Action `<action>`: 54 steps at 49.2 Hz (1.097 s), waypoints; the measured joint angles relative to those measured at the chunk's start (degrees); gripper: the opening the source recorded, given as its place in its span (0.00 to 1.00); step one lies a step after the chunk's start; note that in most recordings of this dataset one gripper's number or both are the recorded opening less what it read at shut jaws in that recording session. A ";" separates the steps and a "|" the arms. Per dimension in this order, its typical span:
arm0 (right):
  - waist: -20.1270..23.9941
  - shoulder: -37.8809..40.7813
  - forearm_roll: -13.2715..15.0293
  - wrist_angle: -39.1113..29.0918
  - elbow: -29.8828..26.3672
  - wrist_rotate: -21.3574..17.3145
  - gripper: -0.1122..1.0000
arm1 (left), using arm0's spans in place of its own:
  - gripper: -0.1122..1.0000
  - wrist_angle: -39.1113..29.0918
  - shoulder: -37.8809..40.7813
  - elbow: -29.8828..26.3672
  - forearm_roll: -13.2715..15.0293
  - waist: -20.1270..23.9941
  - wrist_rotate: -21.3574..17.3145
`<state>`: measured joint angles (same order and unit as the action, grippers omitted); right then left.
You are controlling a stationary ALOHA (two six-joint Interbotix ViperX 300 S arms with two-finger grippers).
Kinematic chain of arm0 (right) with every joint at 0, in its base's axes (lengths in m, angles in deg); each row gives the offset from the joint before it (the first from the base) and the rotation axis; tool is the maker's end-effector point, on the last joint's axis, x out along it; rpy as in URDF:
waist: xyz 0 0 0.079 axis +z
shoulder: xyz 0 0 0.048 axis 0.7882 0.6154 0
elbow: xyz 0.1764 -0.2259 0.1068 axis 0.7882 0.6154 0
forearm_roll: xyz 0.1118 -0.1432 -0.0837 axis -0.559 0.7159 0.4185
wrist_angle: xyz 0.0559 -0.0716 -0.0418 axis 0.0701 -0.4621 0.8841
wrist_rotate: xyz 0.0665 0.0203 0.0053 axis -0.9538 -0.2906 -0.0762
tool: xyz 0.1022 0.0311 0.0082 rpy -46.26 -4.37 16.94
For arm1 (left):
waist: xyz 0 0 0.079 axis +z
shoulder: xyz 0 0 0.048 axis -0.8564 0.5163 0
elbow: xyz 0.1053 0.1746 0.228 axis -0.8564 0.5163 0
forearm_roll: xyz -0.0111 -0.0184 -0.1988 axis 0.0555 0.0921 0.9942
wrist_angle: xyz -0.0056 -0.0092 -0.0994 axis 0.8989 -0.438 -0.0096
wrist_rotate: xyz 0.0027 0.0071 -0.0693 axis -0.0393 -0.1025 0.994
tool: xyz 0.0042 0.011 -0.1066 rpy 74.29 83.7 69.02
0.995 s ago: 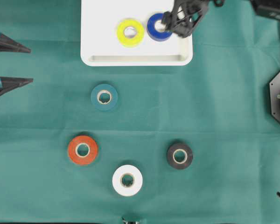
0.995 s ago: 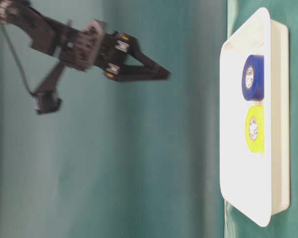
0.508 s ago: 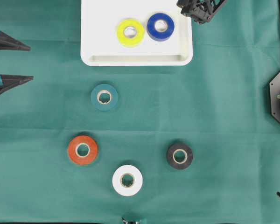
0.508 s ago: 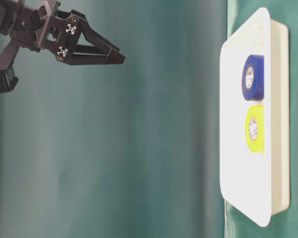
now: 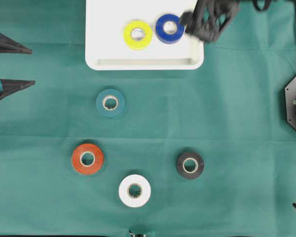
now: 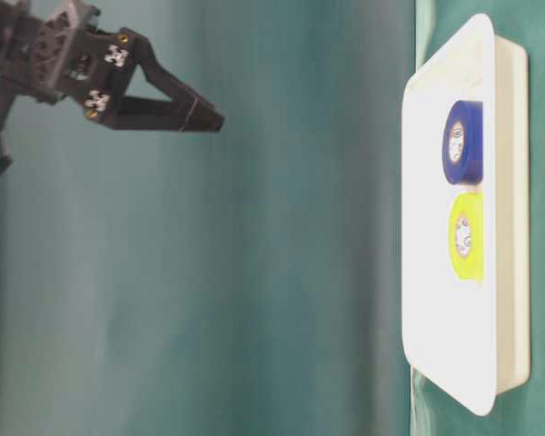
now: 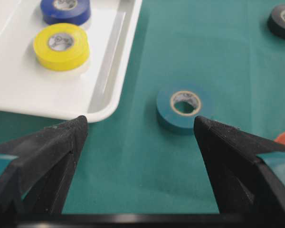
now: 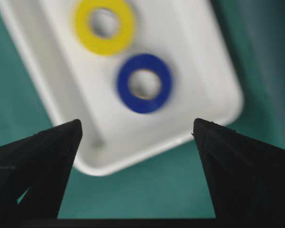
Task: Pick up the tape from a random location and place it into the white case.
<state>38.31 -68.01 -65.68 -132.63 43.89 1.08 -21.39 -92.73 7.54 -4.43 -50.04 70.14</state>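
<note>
A green cloth covers the bench [image 5: 237, 108], with the white case [image 5: 103, 29] at its far edge in the overhead view. Two rolls lie flat inside the case, the yellow tape [image 5: 137, 34] and the blue tape [image 5: 169, 28], just beside each other, the blue one nearer the case's right rim. Four rolls are left on the cloth: the teal tape [image 5: 110, 102] closest to the case, the orange tape [image 5: 87, 158], the white tape [image 5: 134, 190] and the black tape [image 5: 190, 165], all well apart from one another. By that count the task looks about a third done.

The right tool [image 5: 207, 22] hangs above the case's right corner, jaws spread wide and carrying nothing. The left tool [image 5: 10, 66] waits at the left edge, jaws also wide apart and empty, facing the teal tape.

The case has plenty of bare floor left of the yellow tape. The cloth between the loose rolls is open, so each can likely be approached from above without nudging a neighbour.
</note>
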 measured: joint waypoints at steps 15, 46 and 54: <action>12.39 0.70 0.35 2.46 0.00 -5.98 0.90 | 0.98 0.09 0.00 0.00 0.00 0.00 0.00; 16.08 -9.23 0.97 11.16 9.67 -7.12 0.88 | 0.98 -0.97 0.00 0.00 -0.09 0.09 0.00; 16.26 -18.28 0.97 18.28 17.93 -7.82 0.88 | 0.98 -0.88 0.00 0.00 0.00 0.53 0.00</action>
<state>54.57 -86.29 -64.71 -114.34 61.82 -6.75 -22.27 -92.73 7.54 -4.43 -49.51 70.14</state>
